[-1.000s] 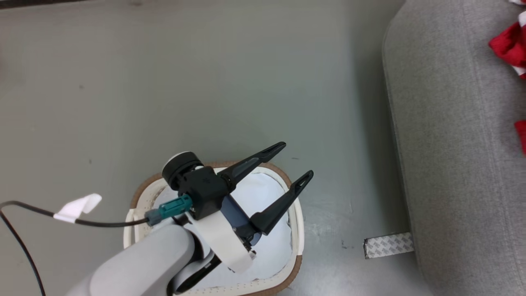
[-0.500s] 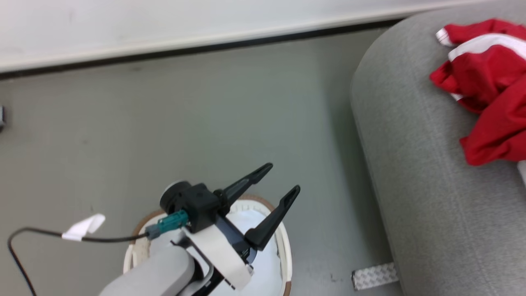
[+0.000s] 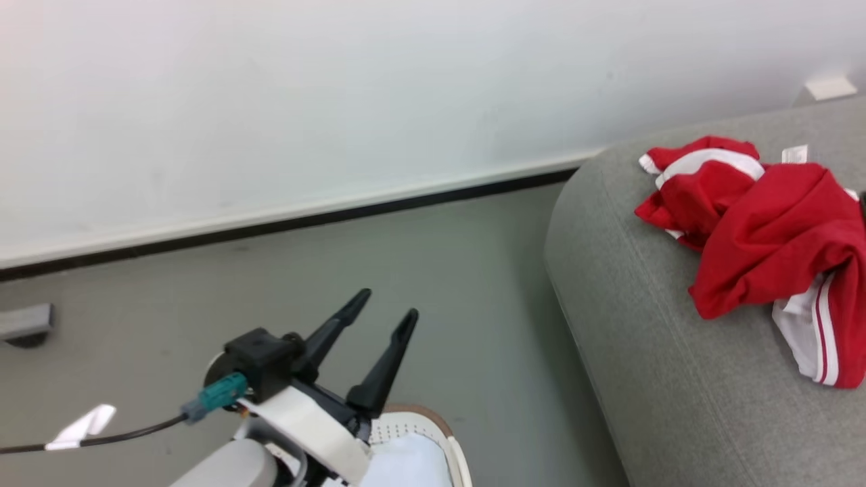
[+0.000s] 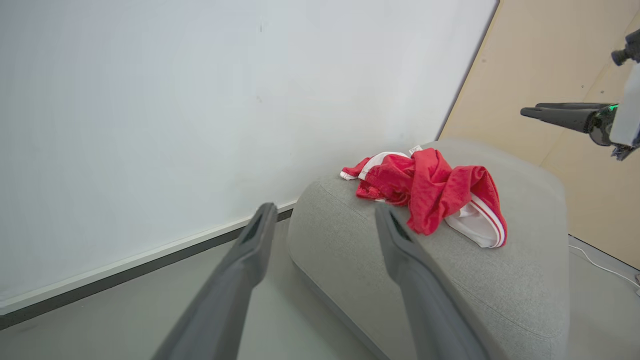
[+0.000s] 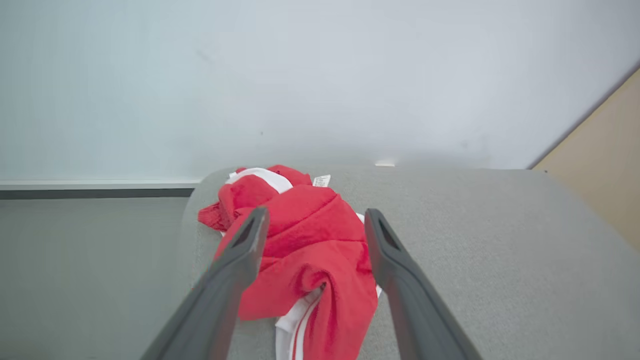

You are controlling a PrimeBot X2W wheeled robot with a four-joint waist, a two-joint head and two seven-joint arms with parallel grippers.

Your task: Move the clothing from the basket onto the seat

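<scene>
Head view: left end effector (image 3: 388, 304) points to 1 o'clock, wrist over the basket (image 3: 423, 412), fingers spread, empty; clothing (image 3: 764, 230) heaped on the seat (image 3: 643, 325) at 3 o'clock; right wrist view: right end effector (image 5: 316, 215) open, empty, over the clothing; white tag (image 5: 322, 180) unreadable.

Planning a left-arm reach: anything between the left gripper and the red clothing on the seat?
Head view: between the left gripper and the clothing lie only bare floor and the rounded edge of the seat.

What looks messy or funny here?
The clothing lies in a crumpled heap on the seat, unfolded, with a white striped part sticking out. Nothing looks broken.
</scene>
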